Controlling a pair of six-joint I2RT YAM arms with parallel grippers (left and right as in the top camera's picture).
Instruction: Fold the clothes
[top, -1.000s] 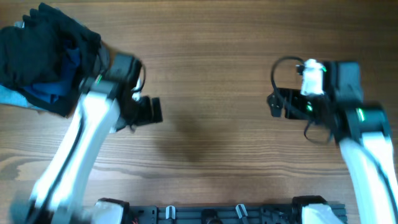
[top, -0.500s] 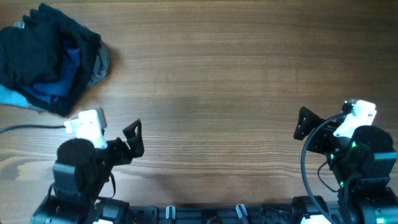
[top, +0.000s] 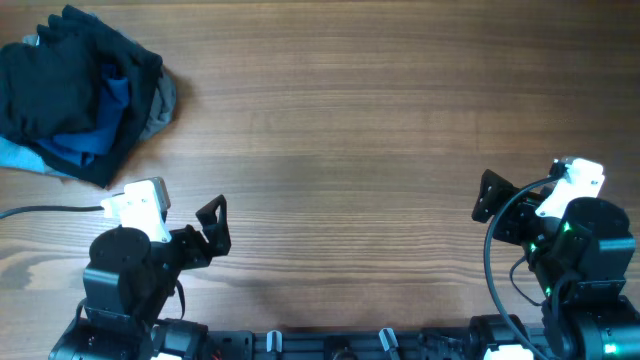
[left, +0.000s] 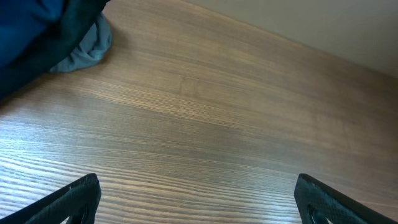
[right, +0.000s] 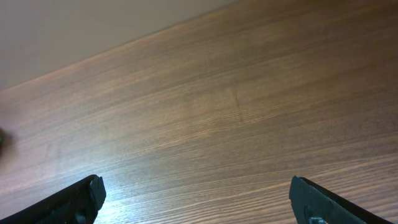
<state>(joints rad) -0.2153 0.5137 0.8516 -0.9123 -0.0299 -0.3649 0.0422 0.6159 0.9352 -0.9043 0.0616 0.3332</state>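
Note:
The clothes (top: 70, 90) lie in a crumpled pile at the table's far left corner: black fabric on top, blue folds in the middle, grey and light blue at the edges. In the left wrist view the clothes (left: 43, 31) fill the top left corner. My left gripper (top: 213, 228) sits near the front edge, well short of the pile, open and empty. My right gripper (top: 490, 200) is at the front right, also open and empty. Both wrist views show the gripper (left: 198, 193) (right: 196, 190) spread wide over bare wood.
The wooden table (top: 340, 130) stretches between the arms and the pile. A black cable (top: 50, 210) runs off the left edge by the left arm. A black rail with clips (top: 340, 342) lines the front edge.
One second ago both arms reached out over the table, the left one beside the pile. They have drawn back to the front edge, and have barely moved in the last half second.

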